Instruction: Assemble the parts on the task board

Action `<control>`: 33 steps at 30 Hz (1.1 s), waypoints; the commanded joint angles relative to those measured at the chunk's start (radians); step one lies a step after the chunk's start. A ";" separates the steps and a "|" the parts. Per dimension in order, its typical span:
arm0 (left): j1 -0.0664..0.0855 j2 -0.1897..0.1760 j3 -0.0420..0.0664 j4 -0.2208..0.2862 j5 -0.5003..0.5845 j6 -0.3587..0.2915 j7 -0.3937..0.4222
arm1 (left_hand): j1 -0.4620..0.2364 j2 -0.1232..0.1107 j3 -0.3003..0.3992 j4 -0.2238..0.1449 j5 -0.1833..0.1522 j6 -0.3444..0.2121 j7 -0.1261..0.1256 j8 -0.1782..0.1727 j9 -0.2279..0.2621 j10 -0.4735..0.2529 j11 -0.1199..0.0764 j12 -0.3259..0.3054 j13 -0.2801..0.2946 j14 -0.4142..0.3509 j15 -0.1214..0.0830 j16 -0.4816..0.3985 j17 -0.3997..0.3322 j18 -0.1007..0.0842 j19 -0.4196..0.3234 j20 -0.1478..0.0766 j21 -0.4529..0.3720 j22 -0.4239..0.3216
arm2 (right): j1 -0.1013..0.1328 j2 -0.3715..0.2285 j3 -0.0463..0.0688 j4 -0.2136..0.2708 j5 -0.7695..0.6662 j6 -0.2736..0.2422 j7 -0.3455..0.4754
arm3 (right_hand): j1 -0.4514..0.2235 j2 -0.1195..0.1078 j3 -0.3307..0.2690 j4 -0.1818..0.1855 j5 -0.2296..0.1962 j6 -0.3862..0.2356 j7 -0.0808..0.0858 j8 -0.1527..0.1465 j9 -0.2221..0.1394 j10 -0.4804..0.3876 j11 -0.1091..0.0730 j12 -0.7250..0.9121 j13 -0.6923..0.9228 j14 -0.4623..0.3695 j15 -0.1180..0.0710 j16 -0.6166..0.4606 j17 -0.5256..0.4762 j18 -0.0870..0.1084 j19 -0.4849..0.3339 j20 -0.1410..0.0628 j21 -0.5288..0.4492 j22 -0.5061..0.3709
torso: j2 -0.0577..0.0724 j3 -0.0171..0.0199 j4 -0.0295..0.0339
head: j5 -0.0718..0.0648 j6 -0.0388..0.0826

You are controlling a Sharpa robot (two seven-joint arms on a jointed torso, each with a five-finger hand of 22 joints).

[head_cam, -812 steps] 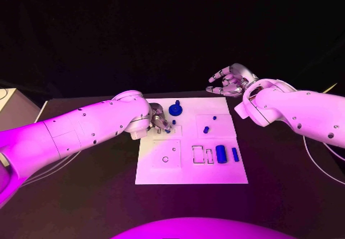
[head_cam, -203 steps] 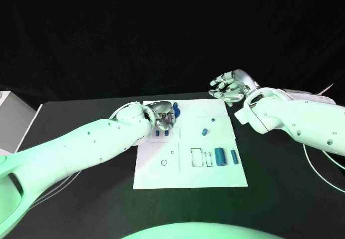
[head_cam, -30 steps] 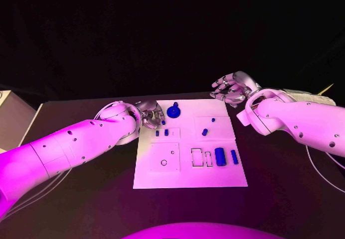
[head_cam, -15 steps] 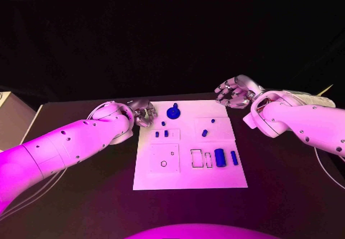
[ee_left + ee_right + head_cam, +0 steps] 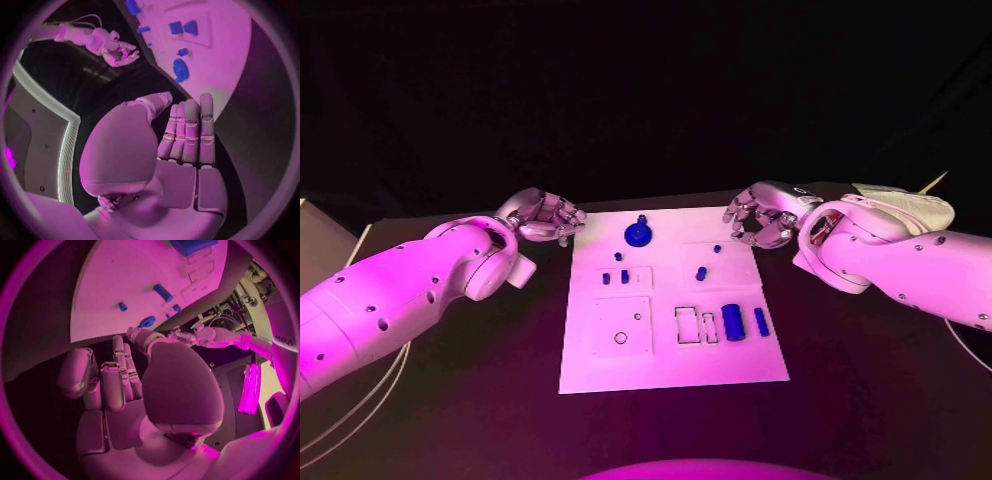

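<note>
Our left robot hand and right robot hand flank the task board's far end, fingers apart, holding nothing; next we must pick a part.

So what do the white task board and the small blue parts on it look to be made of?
White flat task board: likely rigid plastic or painted sheet, matte, with crisp outlined recesses. Small blue parts: probably moulded or printed plastic, solid uniform colour, slight sheen. Neither can be confirmed.

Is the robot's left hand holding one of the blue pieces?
No, the left hand has straight, empty fingers, and it sits off the task board.
</note>
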 commanded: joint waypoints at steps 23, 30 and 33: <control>-0.052 -0.114 0.017 0.137 0.571 0.060 0.229 | 0.052 0.027 -0.056 0.011 0.003 0.075 -0.016 0.002 0.009 0.195 -0.003 -0.330 -0.133 -0.032 0.012 -0.282 -0.121 0.004 -0.048 0.015 -0.188 -0.103 | -0.056 0.086 -0.011 -0.041 -0.339 -0.025 -0.152 | -0.033 -0.004 -0.013 -0.010 0.010 -0.002 0.008 -0.014 -0.004 -0.014 0.015 -0.056 -0.039 0.050 0.006 -0.004 0.005 -0.008 0.008 0.005 0.009 0.009 | 0.000 -0.0015 0.0017 | -0.022 0.004; -0.053 -0.117 0.017 0.154 0.569 0.053 0.220 | 0.052 0.027 -0.059 0.010 0.004 0.070 -0.010 -0.010 0.006 0.198 -0.001 -0.351 -0.133 -0.029 0.013 -0.286 -0.120 0.004 -0.045 0.015 -0.190 -0.104 | -0.072 0.112 -0.012 -0.057 -0.336 -0.019 -0.144 | -0.033 0.008 0.014 -0.005 -0.016 0.011 0.006 -0.016 -0.003 0.003 0.013 -0.065 -0.051 0.050 0.004 -0.003 0.003 -0.007 0.007 0.005 0.009 0.010 | 0.001 -0.0010 0.0022 | -0.019 0.000; -0.053 -0.118 0.017 0.166 0.568 0.047 0.216 | 0.054 0.028 -0.059 0.009 0.004 0.069 -0.009 -0.013 0.006 0.197 0.001 -0.358 -0.133 -0.029 0.014 -0.287 -0.120 0.003 -0.044 0.015 -0.191 -0.104 | -0.077 0.123 -0.012 -0.067 -0.335 -0.004 -0.143 | -0.032 0.009 0.026 -0.005 -0.026 0.018 0.004 -0.015 -0.002 0.011 0.011 -0.066 -0.054 0.050 0.003 -0.004 0.002 -0.006 0.006 0.005 0.007 0.010 | 0.001 -0.0021 0.0024 | -0.018 -0.001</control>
